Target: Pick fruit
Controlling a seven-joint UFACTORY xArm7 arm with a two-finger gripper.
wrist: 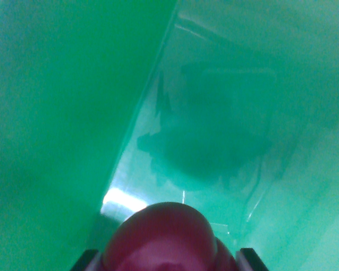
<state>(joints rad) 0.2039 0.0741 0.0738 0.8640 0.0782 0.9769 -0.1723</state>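
Gripper (pixel 168 261) tips peek in at the bottom of my wrist view, one dark finger (pixel 86 261) on each side of a round, dark red fruit (pixel 165 237). They look closed on the fruit, which sits right between them and touches both. Behind it I see the inside of a green bin (pixel 56 113). Its shiny floor has a bright spot of light and a dark, blurry shadow in the middle.
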